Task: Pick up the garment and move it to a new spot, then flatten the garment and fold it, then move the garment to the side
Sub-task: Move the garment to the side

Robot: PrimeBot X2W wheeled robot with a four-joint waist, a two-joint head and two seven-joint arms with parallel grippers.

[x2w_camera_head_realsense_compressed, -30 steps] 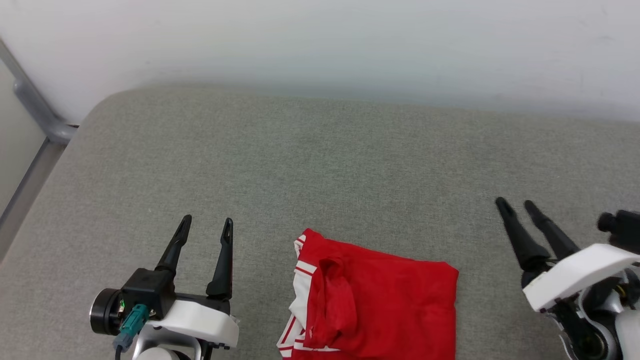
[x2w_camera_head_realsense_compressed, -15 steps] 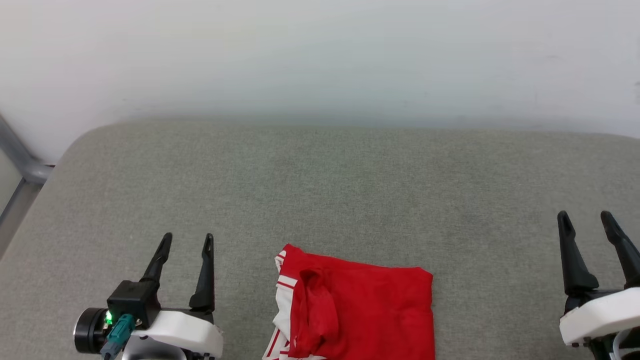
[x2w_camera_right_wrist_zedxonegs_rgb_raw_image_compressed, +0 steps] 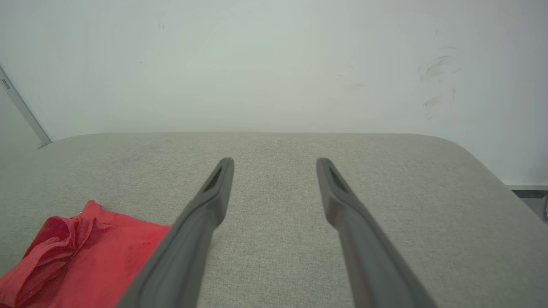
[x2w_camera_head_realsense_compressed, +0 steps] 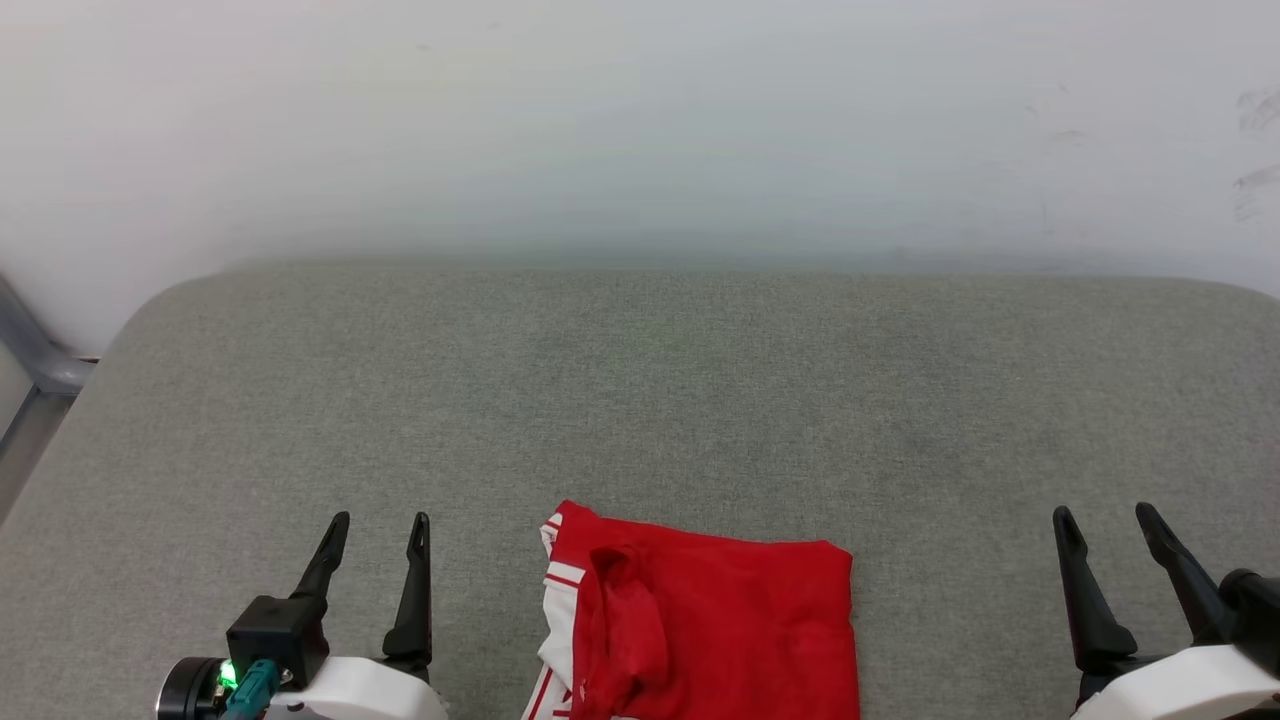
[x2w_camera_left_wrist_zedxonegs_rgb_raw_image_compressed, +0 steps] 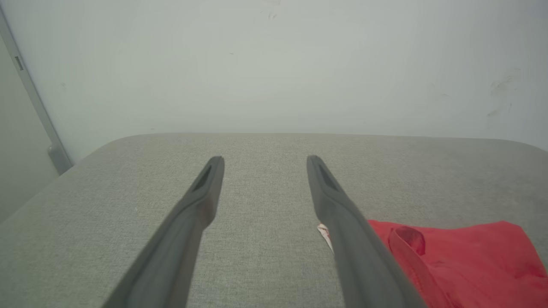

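Both tools are spread and empty: my left tool (x2w_camera_head_realsense_compressed: 380, 520) sits just left of the garment (x2w_camera_head_realsense_compressed: 720, 620), and my right tool (x2w_camera_head_realsense_compressed: 1103, 512) is well apart on its other side. The garment lies folded between them on the grey cushion (x2w_camera_head_realsense_compressed: 640, 400), close in front of me. I judge it light, limp and a bit slick. I'd pinch its far corners, since a grab at the middle would likely undo the fold.

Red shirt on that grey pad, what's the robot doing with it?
Nothing is holding it right now. The shirt lies folded into a compact block on the pad, near the robot. The left gripper and right gripper hover open and empty on either side of it, apart from the cloth. Folding looks done; moving it aside seems to be what remains.
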